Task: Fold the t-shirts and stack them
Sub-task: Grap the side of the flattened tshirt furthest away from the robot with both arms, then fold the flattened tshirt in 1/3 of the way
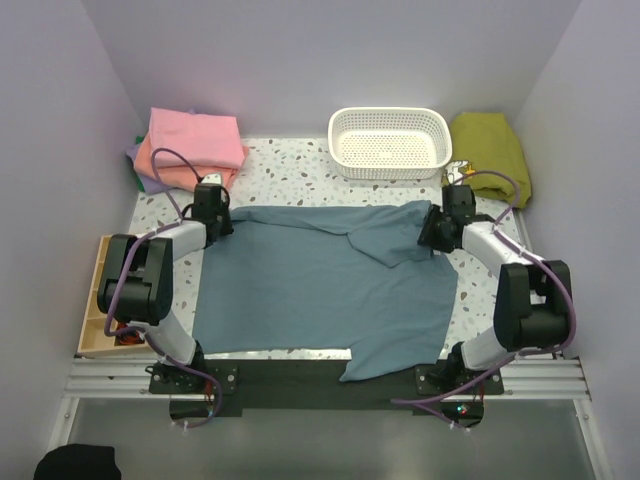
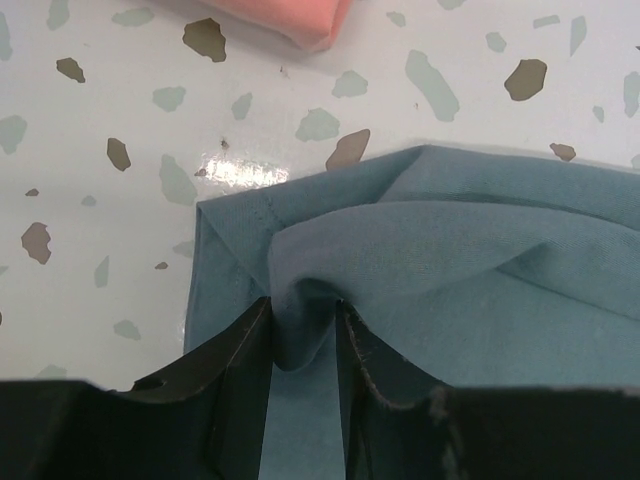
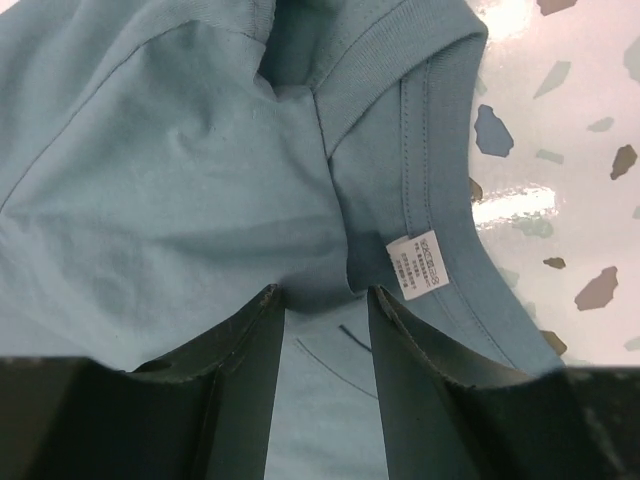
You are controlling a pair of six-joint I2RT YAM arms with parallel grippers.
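Note:
A dusty blue-grey t-shirt (image 1: 320, 280) lies spread on the speckled table, its far edge folded over toward the middle. My left gripper (image 1: 222, 215) rests at its far left corner. Its jaws (image 2: 305, 320) are open, with a loose pucker of the blue-grey cloth (image 2: 420, 250) bulging between them. My right gripper (image 1: 432, 228) rests at the far right, by the collar. It (image 3: 325, 300) is open over the cloth, beside the white neck label (image 3: 417, 265). Folded pink (image 1: 195, 140), salmon-orange (image 1: 150, 165) and lavender (image 1: 133, 155) t-shirts are stacked at the back left.
A white perforated basket (image 1: 390, 140) stands at the back middle. An olive-green cloth (image 1: 490, 150) lies in the back right corner. A wooden tray (image 1: 95, 320) sits off the table's left edge. The pink stack's edge (image 2: 290, 15) shows just beyond the left gripper.

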